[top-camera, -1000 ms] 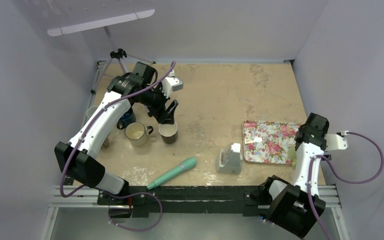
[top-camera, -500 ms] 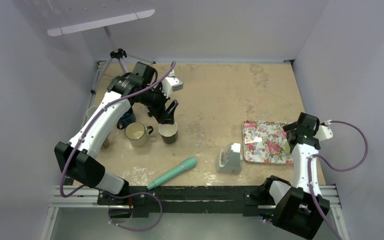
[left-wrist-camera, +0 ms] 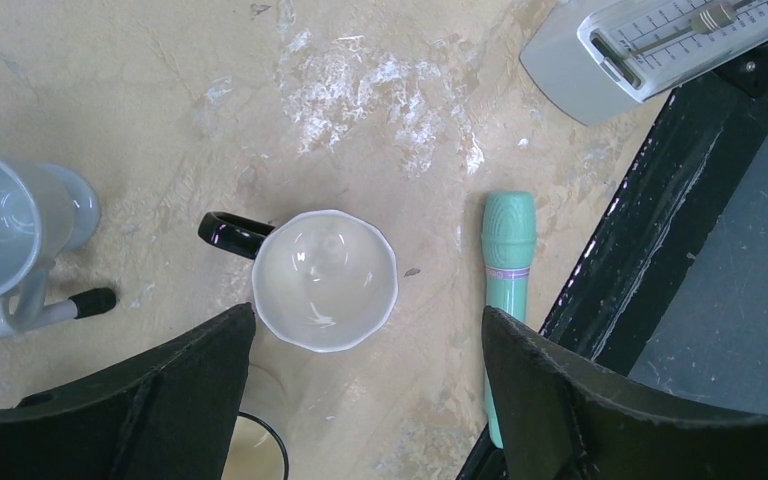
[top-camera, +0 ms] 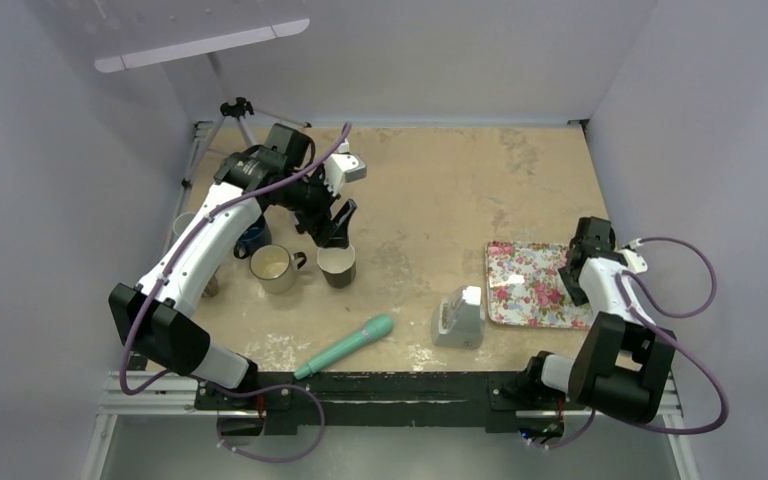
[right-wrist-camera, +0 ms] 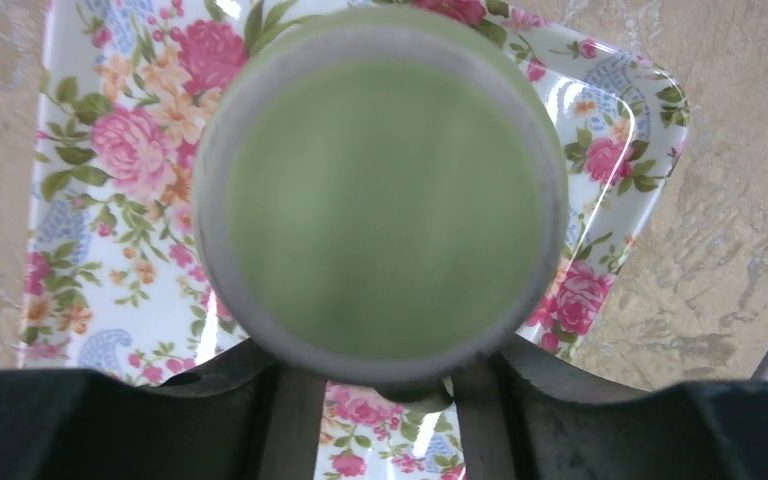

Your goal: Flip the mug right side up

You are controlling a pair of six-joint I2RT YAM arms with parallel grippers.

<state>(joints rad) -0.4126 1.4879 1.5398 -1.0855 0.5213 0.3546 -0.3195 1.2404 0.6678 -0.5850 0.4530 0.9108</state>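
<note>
Green glaze is filling the right wrist view, where the green mug (right-wrist-camera: 380, 200) is sitting over the floral tray (right-wrist-camera: 90, 230). It is showing a flat disc ringed in grey that is reading as its base, though blur is making that uncertain. The right tool (right-wrist-camera: 380, 385) is closing on it, jaws drawing in on the near side of the wall; whether the mug is touching the tray I cannot tell. Judging from this, the flip is only getting under way and the mouth is not yet facing up. Doing it well is going to mean lifting until the rim is clearing the tray's raised edge. The wrist should then be rolling slowly so the glazed wall is not slipping in the grip, with the base settling flat near the tray's middle before any release. Across the table (top-camera: 440, 190), the left tool (top-camera: 336, 232) is hanging spread wide and holding nothing. It is hovering above a white-lined mug (left-wrist-camera: 325, 280) that is standing upright with its dark handle pointing aside.
</note>
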